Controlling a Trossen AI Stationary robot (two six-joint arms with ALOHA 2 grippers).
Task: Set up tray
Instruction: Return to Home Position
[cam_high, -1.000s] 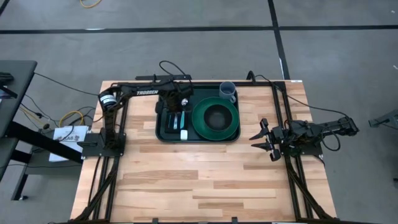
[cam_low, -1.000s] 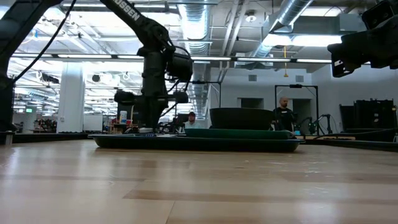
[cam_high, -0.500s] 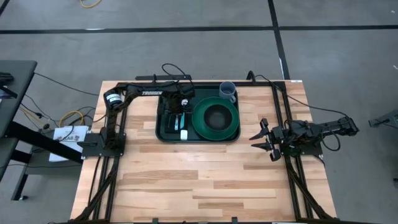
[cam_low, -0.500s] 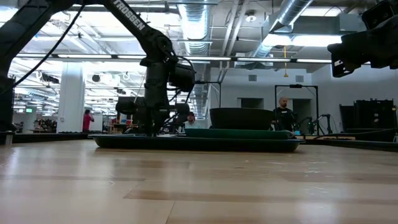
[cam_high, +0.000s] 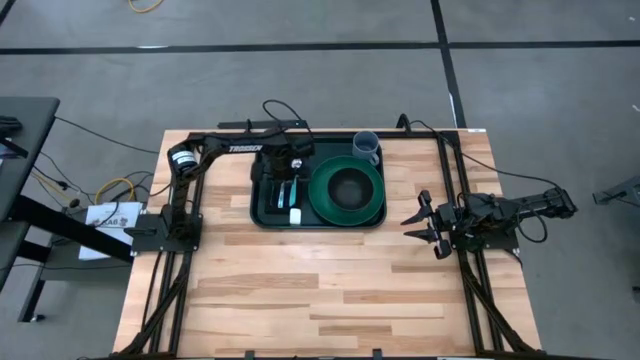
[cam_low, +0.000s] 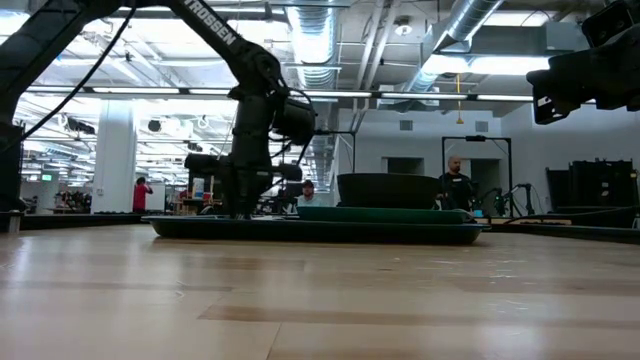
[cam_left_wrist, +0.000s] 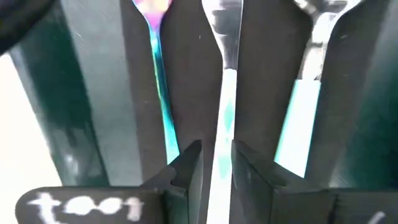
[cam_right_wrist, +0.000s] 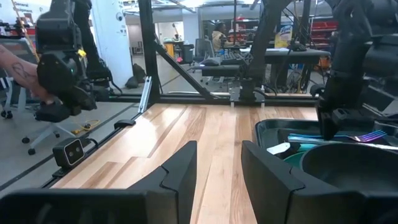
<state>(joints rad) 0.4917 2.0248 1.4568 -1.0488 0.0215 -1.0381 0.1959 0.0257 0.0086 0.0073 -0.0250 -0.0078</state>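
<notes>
Lift left gripper (cam_left_wrist: 216, 163), fingers slightly apart astride white patterned knife (cam_left_wrist: 225, 87), straight off large dark green rectangular plastic tray (cam_high: 256, 208); leave right gripper (cam_right_wrist: 217, 152) parked, fingers spread.

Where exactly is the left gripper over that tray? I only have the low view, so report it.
Observer: From above, the left gripper hangs over the tray's left part, beside the green plate.
Operator: Tell me what lies under it.
Observer: Its wrist view shows a knife between a fork and a spoon, all on a black napkin.
Operator: Report the fingers.
Observer: They are open, with the knife showing in the gap.
</notes>
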